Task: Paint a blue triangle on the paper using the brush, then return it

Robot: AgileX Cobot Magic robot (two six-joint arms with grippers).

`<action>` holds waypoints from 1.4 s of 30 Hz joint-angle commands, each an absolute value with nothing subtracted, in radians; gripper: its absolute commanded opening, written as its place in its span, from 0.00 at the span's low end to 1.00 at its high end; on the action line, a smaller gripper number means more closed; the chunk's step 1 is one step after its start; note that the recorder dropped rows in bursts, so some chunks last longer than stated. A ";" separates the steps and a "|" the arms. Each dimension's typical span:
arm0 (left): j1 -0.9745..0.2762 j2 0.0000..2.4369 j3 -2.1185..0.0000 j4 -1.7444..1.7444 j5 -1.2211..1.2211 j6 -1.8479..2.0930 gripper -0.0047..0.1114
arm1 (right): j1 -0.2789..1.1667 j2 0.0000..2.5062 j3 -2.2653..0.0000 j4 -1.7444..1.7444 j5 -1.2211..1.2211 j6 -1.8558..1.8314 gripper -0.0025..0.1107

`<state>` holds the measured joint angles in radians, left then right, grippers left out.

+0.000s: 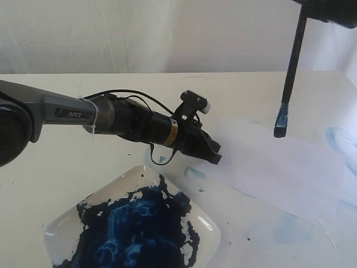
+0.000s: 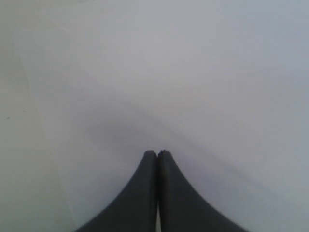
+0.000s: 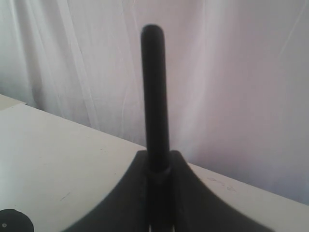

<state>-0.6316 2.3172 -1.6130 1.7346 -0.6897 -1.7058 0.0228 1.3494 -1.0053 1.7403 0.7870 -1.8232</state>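
Closest to me sits the dish (image 1: pixel 210 228), a clear squarish thing at the desk's near edge, its middle thick with dark blue paint (image 1: pixel 139 223).

Beyond it the cream desk (image 1: pixel 50 162) runs back to a white curtain (image 1: pixel 167 33). The left arm (image 1: pixel 67 114) reaches in low from the left, past the dish's far side, with black cables looped along it. The paper (image 1: pixel 279 167) lies on the right half of the desk, a wide pale sheet barely lighter than the surface under it. The left pincer (image 2: pixel 158 154) is pressed fully together with nothing between its fingers, low over the paper's left end.

The right pincer (image 3: pixel 157 166) is up at the top right, clamped on the brush (image 1: pixel 293 61). The black handle hangs nearly upright, its free end sticking out past the fingers. The blue-stained bristles (image 1: pixel 280 123) point down over the paper's far edge; I cannot tell whether they touch it.

Faded blue smears (image 1: pixel 337 139) mark the desk by the paper's right end, and a smaller one (image 1: pixel 195 172) lies just beside the left pincer.
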 commanded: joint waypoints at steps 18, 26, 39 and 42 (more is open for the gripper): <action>-0.631 2.315 -1.616 1.744 -0.687 -1.617 0.04 | 0.017 1.350 -1.002 1.744 0.803 -1.836 0.02; -0.631 2.317 -1.616 1.744 -0.686 -1.617 0.04 | 0.017 1.350 -1.002 1.744 0.805 -1.836 0.02; -0.631 2.343 -1.616 1.744 -0.711 -1.617 0.04 | 0.017 1.350 -1.002 1.744 0.805 -1.836 0.02; -0.631 2.345 -1.616 1.744 -0.712 -1.617 0.04 | 0.017 1.350 -1.002 1.744 0.805 -1.836 0.02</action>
